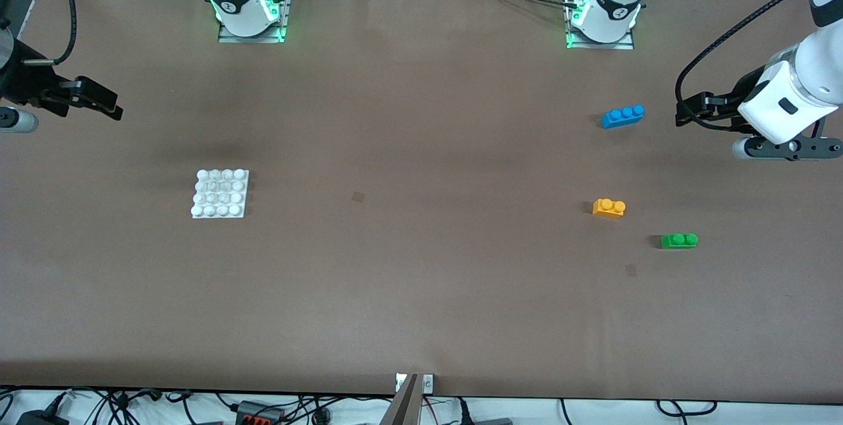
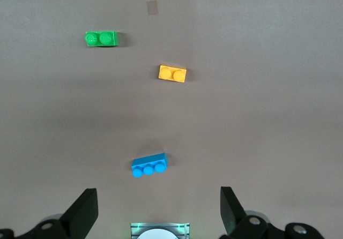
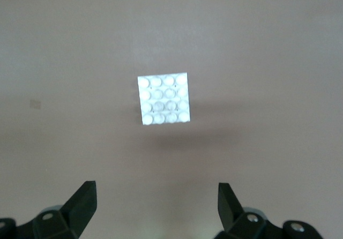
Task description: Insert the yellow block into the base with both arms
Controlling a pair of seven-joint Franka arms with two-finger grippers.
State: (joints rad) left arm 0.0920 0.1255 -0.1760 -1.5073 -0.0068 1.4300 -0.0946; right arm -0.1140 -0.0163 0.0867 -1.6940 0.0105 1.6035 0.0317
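Nearest to you on the brown table [image 1: 421,306] is the green two-stud brick [image 1: 679,240], lying flat toward the left arm's end. A little farther from the front camera, and just beside it toward the table's middle, you find the yellow block [image 1: 608,207], studs up, resting free on the table with nothing touching it. In the left wrist view you see the same yellow block [image 2: 172,73] between the green two-stud brick [image 2: 101,38] and the blue three-stud brick [image 2: 149,165].

At about the same depth as the yellow block, but well apart at the right arm's end, sits the base [image 1: 220,194], a white square plate with its four-by-four studs facing up. It lies flat and alone. The right wrist view shows you the base [image 3: 164,99] squarely ahead of that arm's fingers.

Farther from you, the blue three-stud brick [image 1: 622,116] lies slightly askew near the left arm's base.

The left gripper [image 1: 685,112] hangs in the air over the left arm's end of the table, beside the blue brick, its jaws spread wide and holding nothing. The right gripper [image 1: 105,105] hangs over the right arm's end of the table, jaws likewise parted and empty.
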